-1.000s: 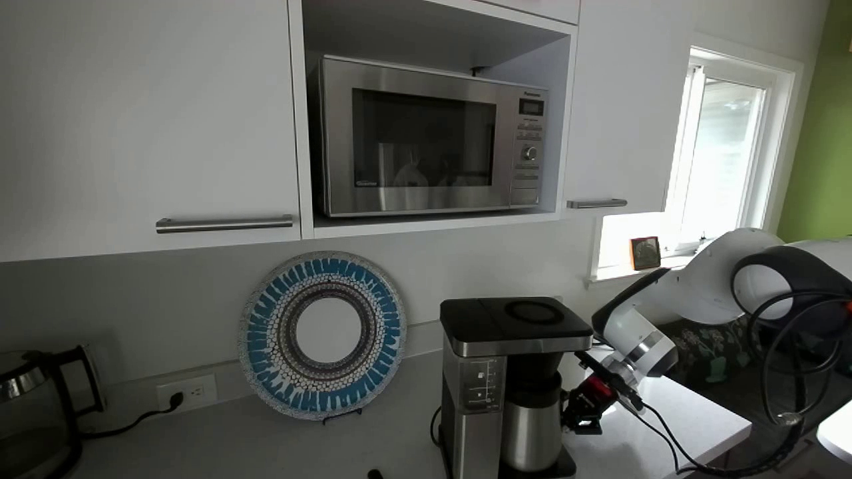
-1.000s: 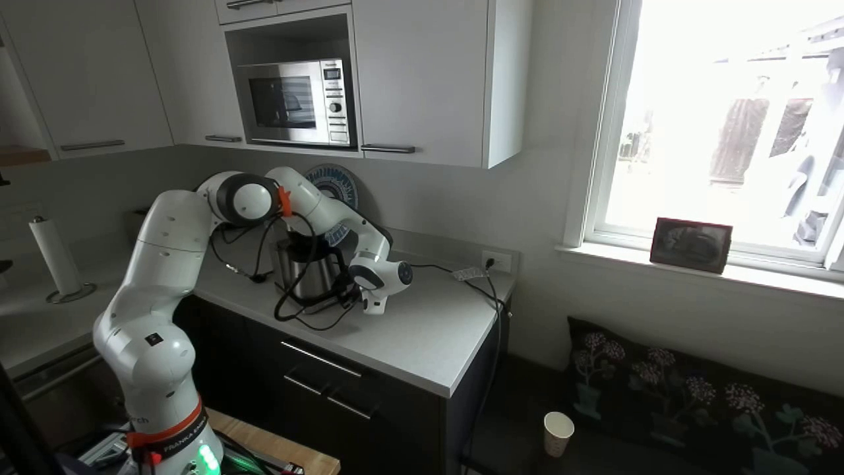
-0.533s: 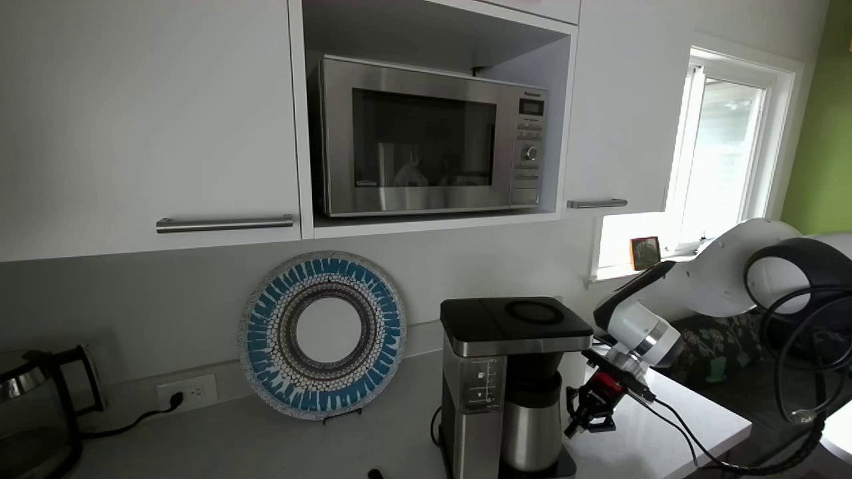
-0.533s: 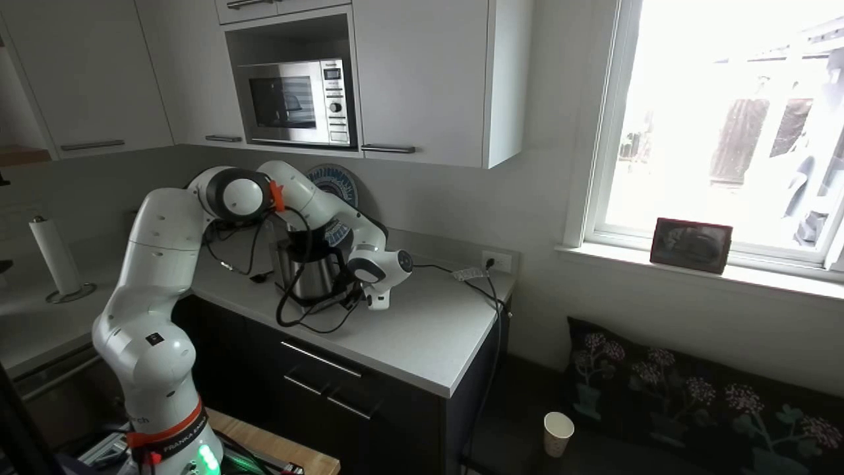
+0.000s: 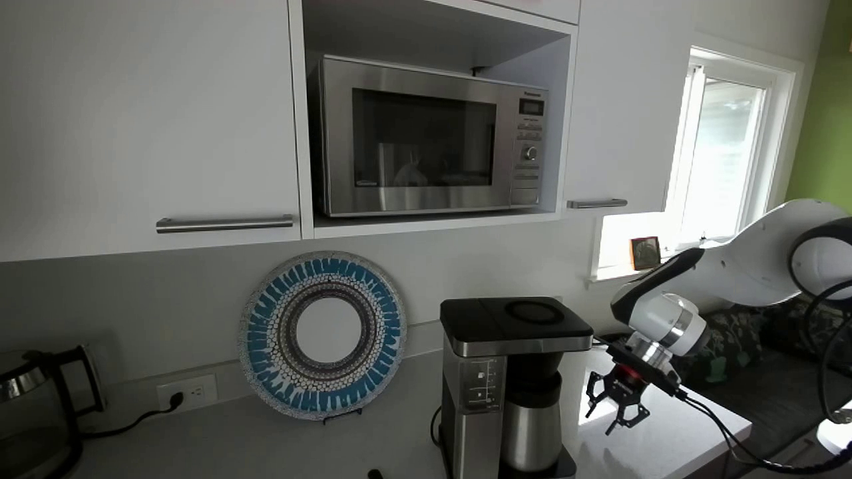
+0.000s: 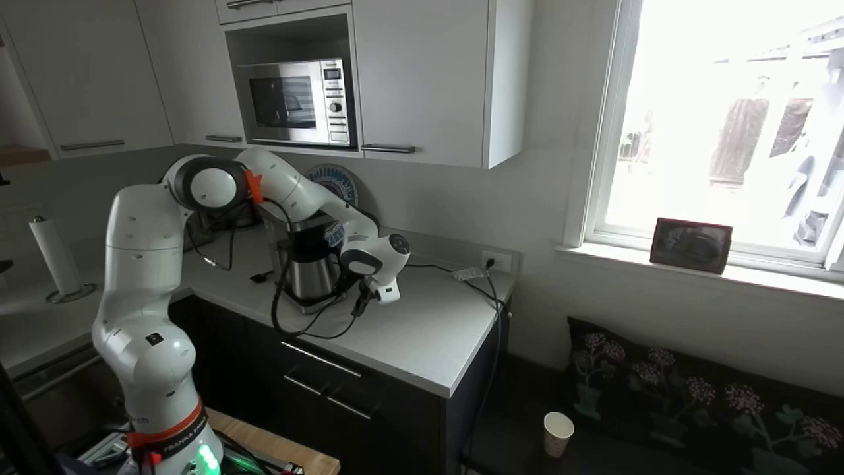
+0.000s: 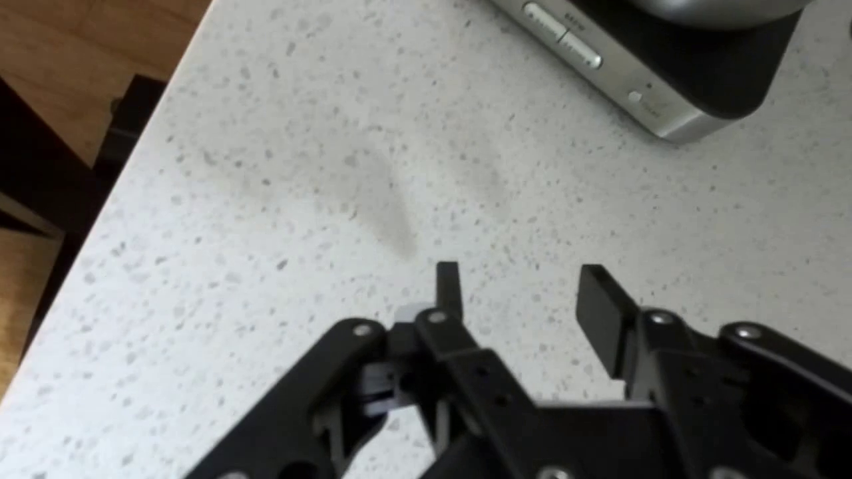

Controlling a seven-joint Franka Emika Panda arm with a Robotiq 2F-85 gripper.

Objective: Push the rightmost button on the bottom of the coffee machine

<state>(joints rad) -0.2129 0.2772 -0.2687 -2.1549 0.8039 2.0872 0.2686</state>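
Observation:
The coffee machine (image 5: 471, 432) stands on the counter with its dark flat top, silver column and steel carafe (image 5: 532, 432). It also shows in the other exterior picture (image 6: 313, 277), partly behind the arm. In the wrist view its base (image 7: 612, 78) is at the top right. The base's front has two long buttons (image 7: 562, 34) and a small round button (image 7: 635, 96) at the right end. My gripper (image 5: 599, 424) is open and empty above the counter, apart from the machine, on its carafe side. In the wrist view the gripper (image 7: 522, 273) has bare counter between its fingertips.
The counter (image 7: 319, 219) has its edge at the left of the wrist view. A steel microwave (image 5: 426, 140) sits in the cabinet above. A round blue plate (image 5: 329, 336) leans on the wall. A glass kettle (image 5: 33, 412) stands at the far left. Cables hang from the arm.
My gripper has drawn back from beside the carafe, away from the coffee machine and slightly up. Its fingers now look spread wider. The coffee machine has not moved.

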